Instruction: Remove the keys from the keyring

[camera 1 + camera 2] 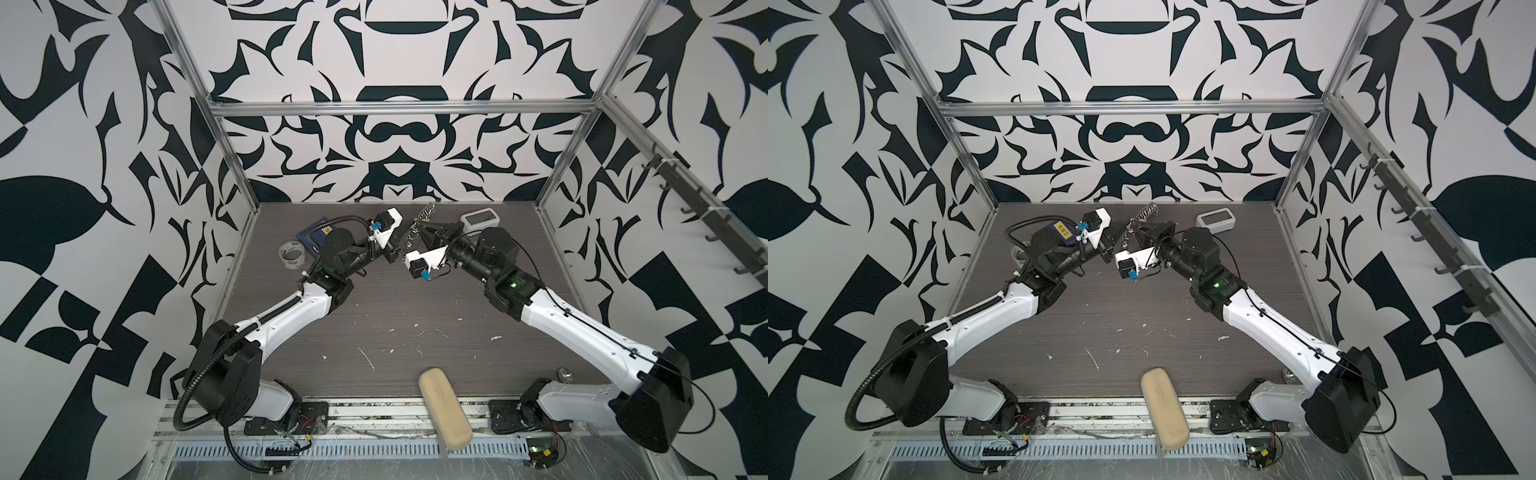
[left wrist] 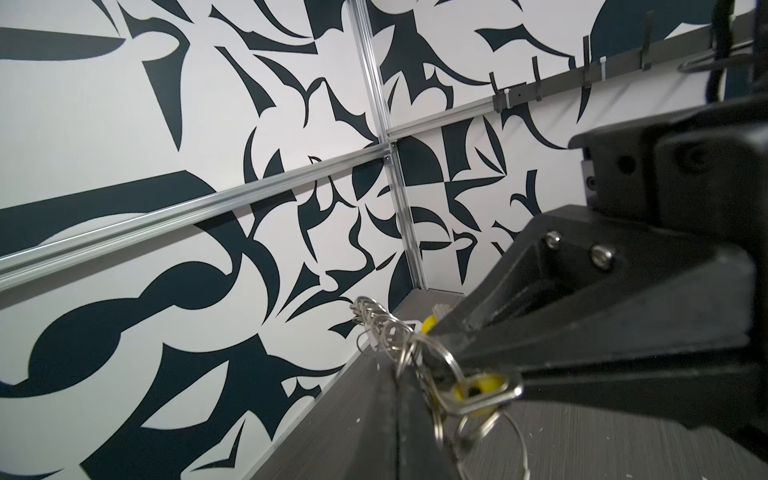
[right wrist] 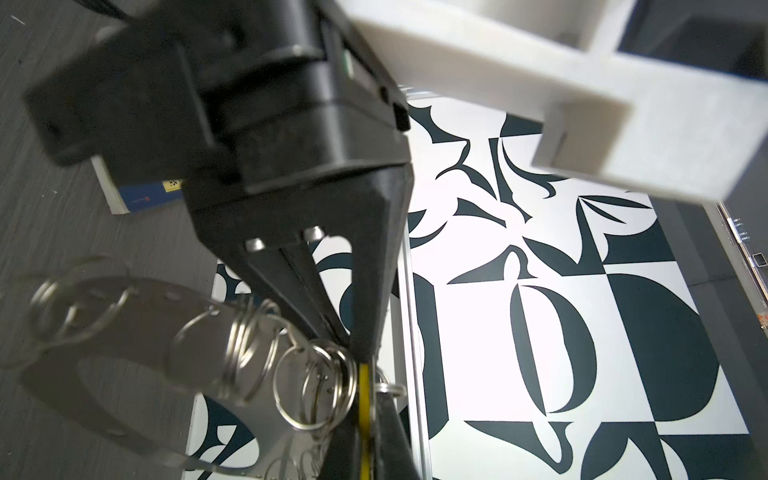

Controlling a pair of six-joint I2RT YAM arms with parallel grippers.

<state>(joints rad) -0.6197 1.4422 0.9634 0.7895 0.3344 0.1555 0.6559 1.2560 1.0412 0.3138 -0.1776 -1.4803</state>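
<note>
Upper middle, over the scuffed grey table (image 1: 395, 307) (patterned walls (image 1: 395, 137) around), left gripper (image 3: 351, 350) clamps the keyring (image 3: 316, 386); right gripper (image 2: 461, 361) pinches a yellow key (image 2: 492, 380).

The table (image 1: 395, 299) is dark grey with thin stripes like wood, and little white specks (image 1: 368, 359) are dotted over the near half. At the far left lie a clear tape roll (image 1: 293, 253) and a blue book (image 1: 311, 240) just beside it, and at the far right sits a small white box with a screen (image 1: 481, 220). A long tan case (image 1: 444, 407) lies at the near edge, sticking out over it, and a tiny shiny thing (image 1: 564, 375) sits in the near right corner
</note>
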